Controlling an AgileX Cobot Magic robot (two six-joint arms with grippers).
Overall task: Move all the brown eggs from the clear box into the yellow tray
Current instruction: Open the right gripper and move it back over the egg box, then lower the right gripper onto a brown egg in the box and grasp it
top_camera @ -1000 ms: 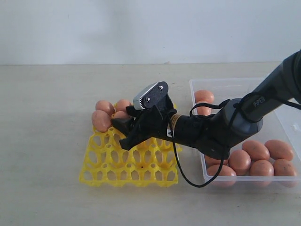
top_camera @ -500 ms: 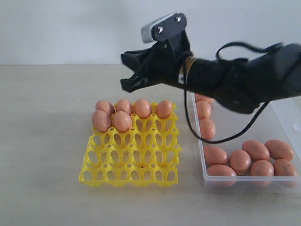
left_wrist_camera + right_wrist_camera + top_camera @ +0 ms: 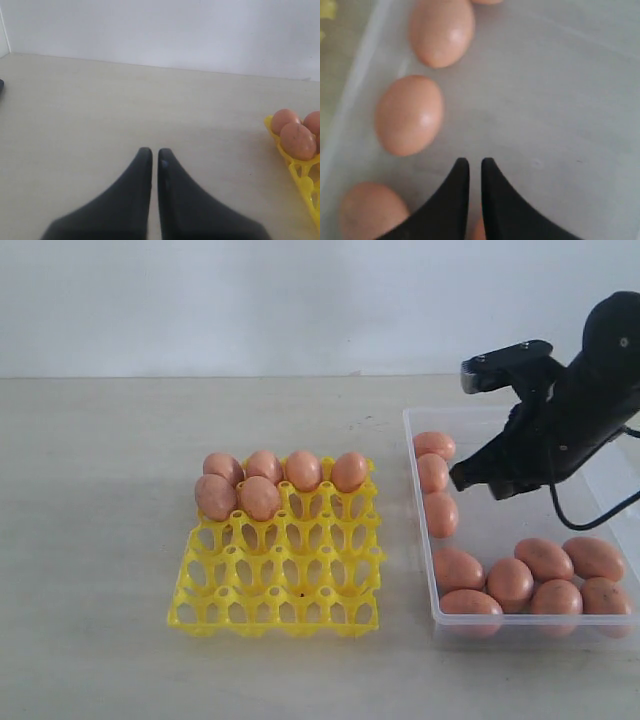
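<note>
Right hand (image 3: 475,164) hangs clenched and empty over the clear box (image 3: 478,530); if it drops in without opening, it'll probably jab a brown egg (image 3: 409,115) and crack it.

The black right gripper (image 3: 462,480) is leaving the middle of the frame, where it was hanging spread over the square bright yellow plastic egg tray (image 3: 275,605), and is now hovering at right above the shallow clear plastic box (image 3: 480,535), jaws pressing nearly together.
</note>
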